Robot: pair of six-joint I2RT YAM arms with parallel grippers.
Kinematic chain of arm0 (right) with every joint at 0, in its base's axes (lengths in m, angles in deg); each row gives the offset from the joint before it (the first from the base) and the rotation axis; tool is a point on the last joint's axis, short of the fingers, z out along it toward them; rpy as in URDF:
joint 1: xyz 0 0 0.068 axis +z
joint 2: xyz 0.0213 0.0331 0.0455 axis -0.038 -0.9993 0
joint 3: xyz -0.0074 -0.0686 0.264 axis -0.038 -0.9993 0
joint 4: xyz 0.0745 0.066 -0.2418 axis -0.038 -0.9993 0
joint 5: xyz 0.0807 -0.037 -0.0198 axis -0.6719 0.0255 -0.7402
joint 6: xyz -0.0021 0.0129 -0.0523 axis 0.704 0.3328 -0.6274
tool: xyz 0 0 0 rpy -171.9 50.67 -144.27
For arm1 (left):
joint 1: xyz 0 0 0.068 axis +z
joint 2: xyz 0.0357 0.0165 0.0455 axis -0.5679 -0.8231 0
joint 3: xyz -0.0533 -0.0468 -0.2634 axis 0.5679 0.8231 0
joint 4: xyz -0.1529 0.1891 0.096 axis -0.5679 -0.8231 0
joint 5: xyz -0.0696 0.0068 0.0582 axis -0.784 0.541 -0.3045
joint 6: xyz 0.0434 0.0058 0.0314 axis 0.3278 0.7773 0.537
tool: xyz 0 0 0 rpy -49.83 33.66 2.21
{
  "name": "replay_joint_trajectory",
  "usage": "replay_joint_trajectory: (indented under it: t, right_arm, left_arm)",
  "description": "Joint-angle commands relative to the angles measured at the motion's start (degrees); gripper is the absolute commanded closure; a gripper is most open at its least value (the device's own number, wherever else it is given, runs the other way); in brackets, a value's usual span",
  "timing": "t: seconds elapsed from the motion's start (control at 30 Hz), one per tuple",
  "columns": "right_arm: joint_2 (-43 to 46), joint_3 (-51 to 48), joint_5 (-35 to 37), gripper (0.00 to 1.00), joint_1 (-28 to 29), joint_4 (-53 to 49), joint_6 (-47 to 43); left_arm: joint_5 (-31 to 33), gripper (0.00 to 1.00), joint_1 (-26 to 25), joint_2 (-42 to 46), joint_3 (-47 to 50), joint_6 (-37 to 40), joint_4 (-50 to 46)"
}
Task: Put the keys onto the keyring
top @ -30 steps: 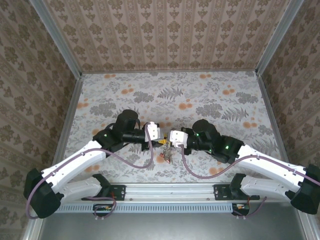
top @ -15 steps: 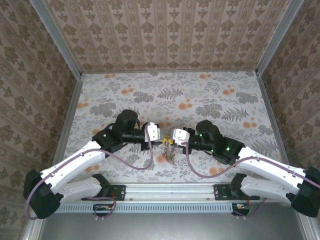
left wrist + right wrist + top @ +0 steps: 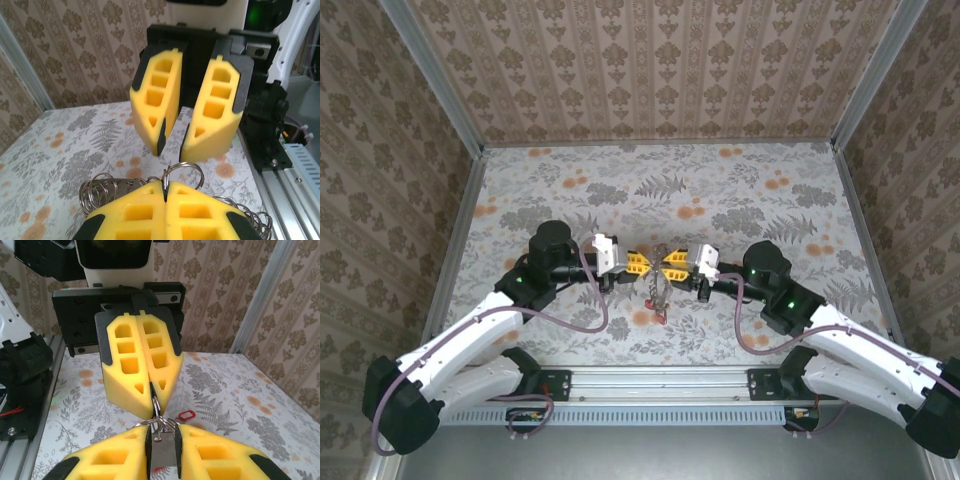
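- Top view: both arms reach inward, and the left hand [image 3: 638,263] and right hand [image 3: 672,265] meet tip to tip near the middle of the bench. The keyring [image 3: 660,274] is between them, with keys [image 3: 659,303] dangling below. The bench is floral-printed and the walls [image 3: 650,70] are patterned.
- Left wrist: the left hand's yellow fingers are pressed together, pinching the thin wire keyring above the bench. The right hand faces it with fingers parted.
- Right wrist: a grey key blade [image 3: 162,456] sits in the right hand's gap; contact is unclear. A red-headed key [image 3: 186,415] shows beyond.
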Motion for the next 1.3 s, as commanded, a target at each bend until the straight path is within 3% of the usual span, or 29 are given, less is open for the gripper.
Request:
replay_joint_trajectory:
  t: [0.0, 0.27, 0.8, 0.97, 1.07, 1.17, 1.27]
  right_arm:
    - [-1.14, 0.57, -3.18, 0.76, -0.30, 2.78, 2.08]
    - [-2.42, 0.98, -3.75, 0.80, -0.29, 4.47, 3.17]
    - [-3.20, 3.04, -8.39, 0.86, -0.51, 5.42, 4.64]
    - [-3.68, 3.45, -9.77, 1.00, -0.97, 6.06, 5.07]
    - [-3.10, 3.36, -10.21, 1.00, -1.38, 5.91, 4.92]
    - [-2.10, 3.26, -10.63, 1.00, -1.78, 4.68, 4.53]
    - [-1.44, 5.33, -8.57, 1.00, -1.85, -3.80, 0.83]
  left_arm:
    - [-4.13, 1.00, 0.34, 0.96, -0.03, -3.67, 7.99]
    - [-4.37, 1.00, -0.03, 0.32, 1.83, -8.52, 15.56]
    - [-3.69, 1.00, -2.11, -2.58, 2.57, -6.10, 14.82]
    - [-3.59, 1.00, -2.21, -3.40, 3.16, -6.08, 14.94]
    - [-3.33, 1.00, -1.97, -3.21, 4.21, -5.90, 14.85]
    - [-3.14, 1.00, -1.32, -2.64, 5.35, -6.00, 14.87]
    - [-1.80, 1.00, -0.49, -1.65, 5.24, -5.39, 12.16]
